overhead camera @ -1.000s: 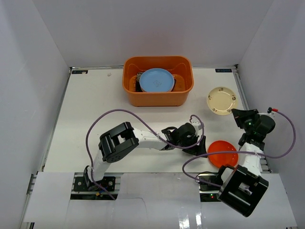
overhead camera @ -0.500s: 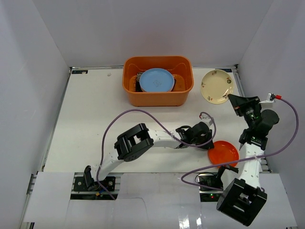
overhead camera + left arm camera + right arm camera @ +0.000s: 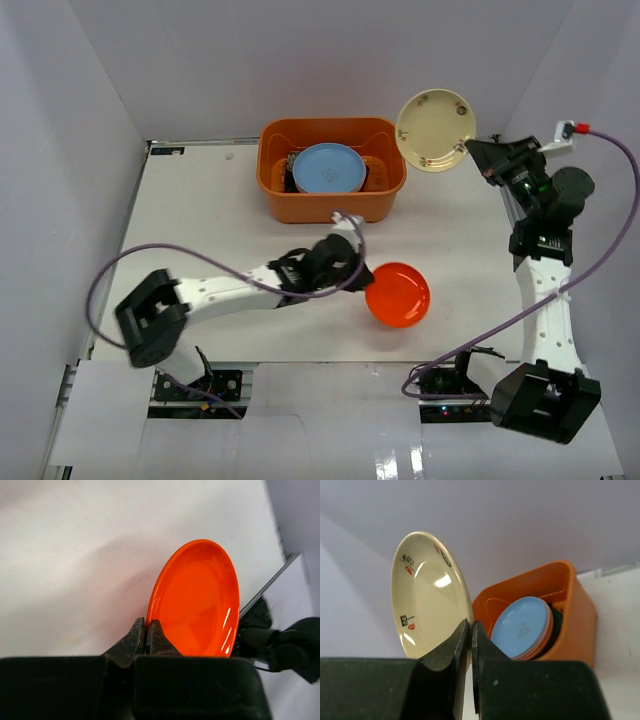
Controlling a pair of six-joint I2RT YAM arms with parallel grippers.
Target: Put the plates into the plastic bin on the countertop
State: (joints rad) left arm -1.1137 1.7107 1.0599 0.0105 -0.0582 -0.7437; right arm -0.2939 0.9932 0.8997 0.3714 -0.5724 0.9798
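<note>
The orange plastic bin (image 3: 276, 180) stands at the back of the countertop (image 3: 200, 230) with a light blue plate (image 3: 328, 168) on top of a stack inside it. My left gripper (image 3: 358, 278) is shut on the rim of an orange plate (image 3: 398, 294), lifted just above the table right of centre; the left wrist view shows that orange plate (image 3: 197, 600) pinched between the fingertips. My right gripper (image 3: 468, 146) is shut on the edge of a cream plate (image 3: 435, 130), held high and tilted beside the bin's right end. In the right wrist view the cream plate (image 3: 430, 595) stands left of the bin (image 3: 575, 615).
White walls close in the countertop at the back and on both sides. Purple cables loop from both arms over the table. The left arm stretches across the front middle; the right arm rises along the right wall.
My left gripper has shut on the orange plate and carried it left, off the table. My right gripper has lifted the cream plate up and toward the bin's right end.
</note>
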